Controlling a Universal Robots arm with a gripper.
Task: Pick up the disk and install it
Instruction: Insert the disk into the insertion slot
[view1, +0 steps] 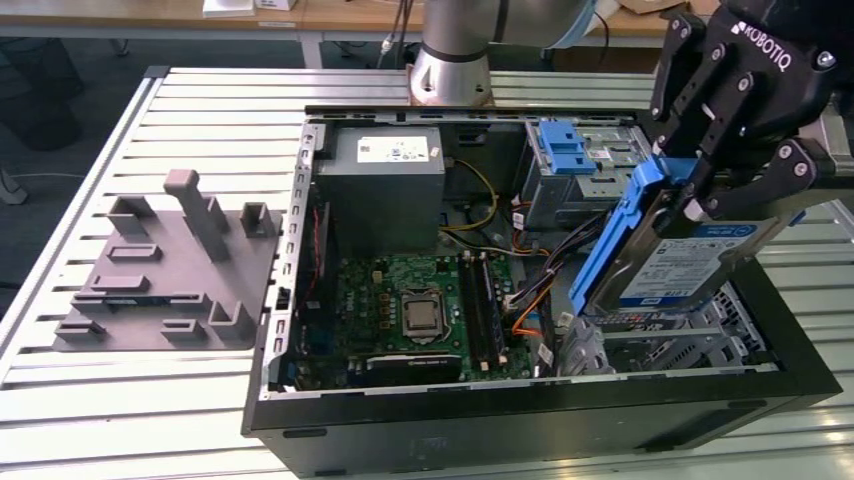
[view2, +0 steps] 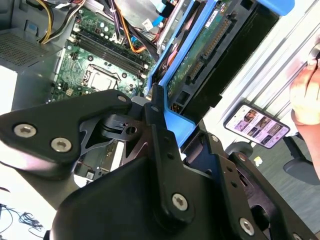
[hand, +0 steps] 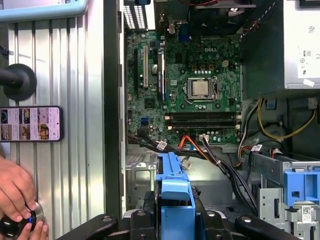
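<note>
Black sheet metal of the open computer case (view1: 534, 425) fronts the exterior view, where the case lies on its side on the slatted bench (view1: 134, 400). Just above the case's drive cage (view1: 681, 345), at the corner of the case toward the exterior view's right, hangs the disk (view1: 674, 270). It is tilted steeply on edge, with its blue carrier frame toward the inside of the case and its white-and-blue label facing outward. The tool (view1: 701, 195) is closed narrow on the disk's upper end. In both wrist views the blue frame sits gripped between the black fingers (view2: 157, 125). I cannot tell whether the disk's lower end touches the cage.

Deeper inside the case lies the green motherboard (view1: 414, 310). Beyond it, by the case's far wall, are the grey power supply (view1: 387, 180) and a blue latch (view1: 561, 150). Beside the case, toward the exterior view's left, a grey fixture (view1: 160, 270) rests on the bench. In the first wrist view a phone (hand: 31, 123) lies on the bench beside the case, with a person's hand (hand: 15, 195) near it.
</note>
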